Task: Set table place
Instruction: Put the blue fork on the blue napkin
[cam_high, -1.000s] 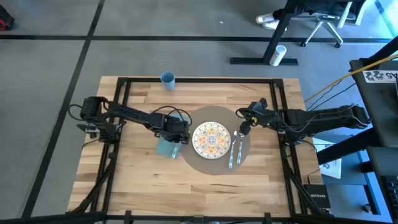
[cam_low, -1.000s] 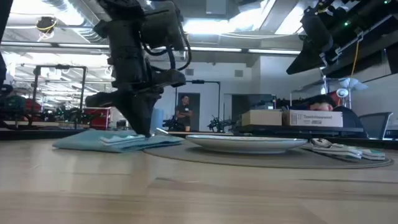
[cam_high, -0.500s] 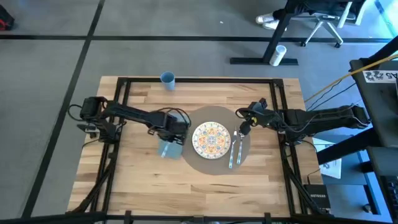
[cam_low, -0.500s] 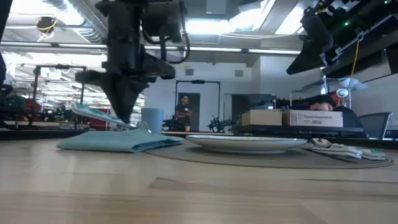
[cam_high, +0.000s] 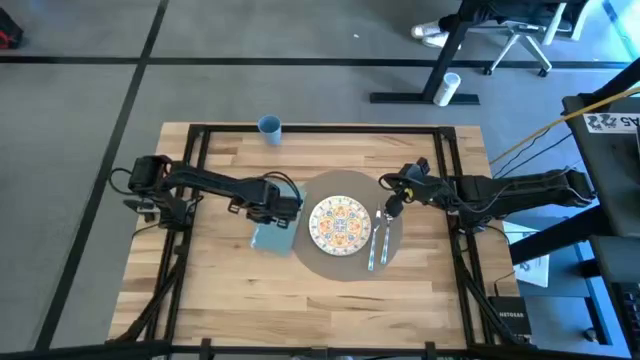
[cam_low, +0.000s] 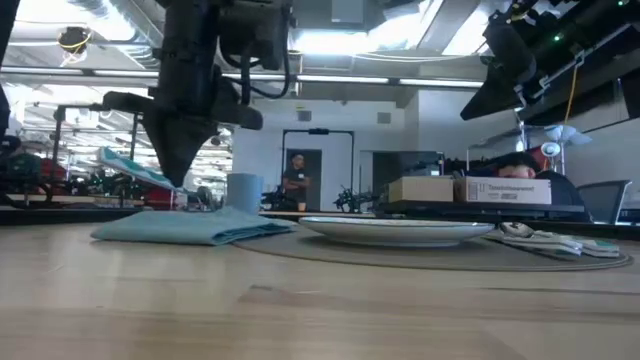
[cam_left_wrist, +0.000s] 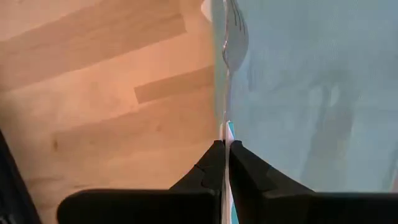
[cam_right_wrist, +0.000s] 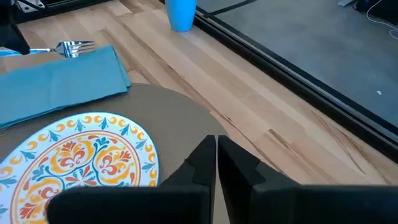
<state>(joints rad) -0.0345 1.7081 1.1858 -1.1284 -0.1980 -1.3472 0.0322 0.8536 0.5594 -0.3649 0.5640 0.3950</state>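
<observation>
A table setting nears completion on the light-wood tabletop (cam_high: 330, 290). The round grey-brown placemat (cam_high: 340, 268) lies at centre frame in the high view, carrying a patterned plate (cam_high: 341, 223), with a knife and spoon (cam_high: 377, 245) along its right side. Just left of the plate lies a teal napkin (cam_high: 272, 236), its long axis running from the top of the frame toward the bottom.

The left end effector (cam_high: 268, 207) hovers over the napkin's upper end, fingers pressed together on the handle of a fork (cam_left_wrist: 234, 46). In the left wrist view the fork hangs along the napkin's edge, tines pointing away from the fingers; in the low view it is held tilted above the cloth, not yet resting on it. The coming move looks to turn on lining the fork's long axis up with the napkin's and lowering it there, a job for the left arm, which is far nearer.

The right end effector (cam_high: 393, 208) waits at the placemat's upper right, fingers together and empty. A blue cup (cam_high: 269, 127) stands at the tabletop's top edge, well apart from the setting.
</observation>
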